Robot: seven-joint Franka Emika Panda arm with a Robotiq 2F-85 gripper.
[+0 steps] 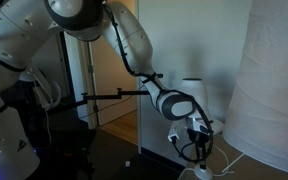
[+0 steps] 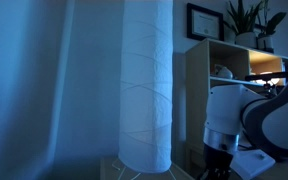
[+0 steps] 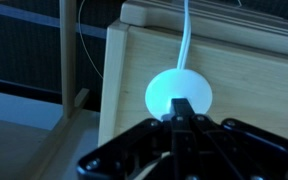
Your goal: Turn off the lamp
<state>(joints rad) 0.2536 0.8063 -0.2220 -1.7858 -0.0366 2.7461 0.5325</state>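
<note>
The clenched hand [image 3: 181,110], tips on a round white switch [image 3: 167,90], is resolved in the wrist view. The grey-white lamp [image 2: 147,80] is shown in both exterior views.

We see a home: a paper lamp [image 2: 147,80], a curtain [image 2: 24,90], and, above the jaws, a shelf [image 2: 197,90] with a plant [image 2: 252,20] and a framed picture [image 2: 202,20].
</note>
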